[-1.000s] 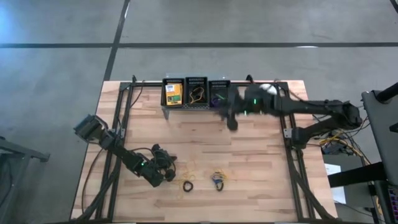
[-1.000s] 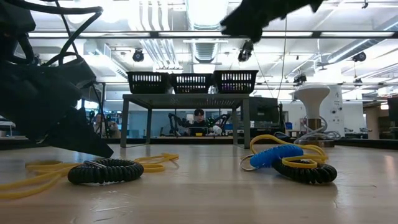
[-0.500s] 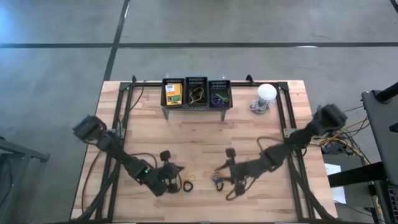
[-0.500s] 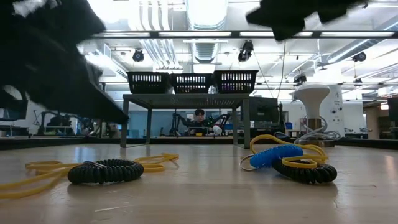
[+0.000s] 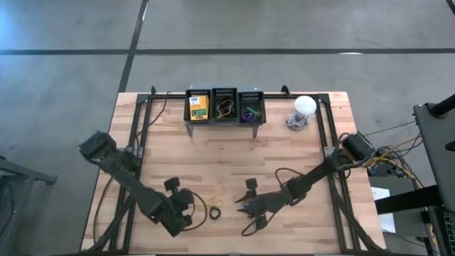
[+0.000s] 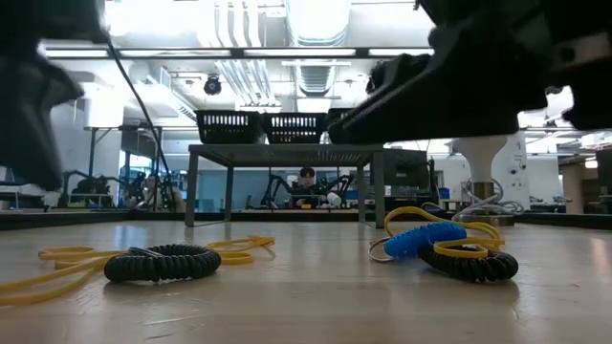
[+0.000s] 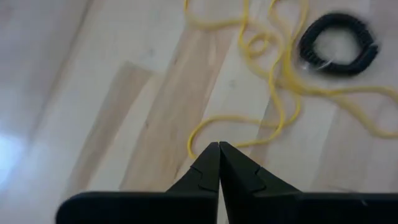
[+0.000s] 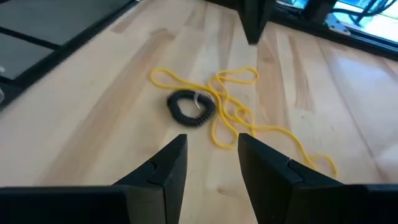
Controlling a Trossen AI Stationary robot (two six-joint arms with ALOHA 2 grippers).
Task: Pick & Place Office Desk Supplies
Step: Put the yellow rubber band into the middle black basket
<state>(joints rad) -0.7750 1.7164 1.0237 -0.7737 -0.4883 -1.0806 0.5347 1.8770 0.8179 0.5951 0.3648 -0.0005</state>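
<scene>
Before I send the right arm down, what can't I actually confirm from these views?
- Blue coil bundle: in the high view the right gripper covers it; the right wrist view doesn't show it.
- Basket contents: too small in the high view, hidden by mesh walls in the low view.
- Left gripper: shut, empty; blurred in the low view.

From directly overhead we look straight down on the pale wooden table. At tabletop height we face level across it. Each wrist camera looks closely past its own fingers at the black coiled ring, shared by all views.
</scene>
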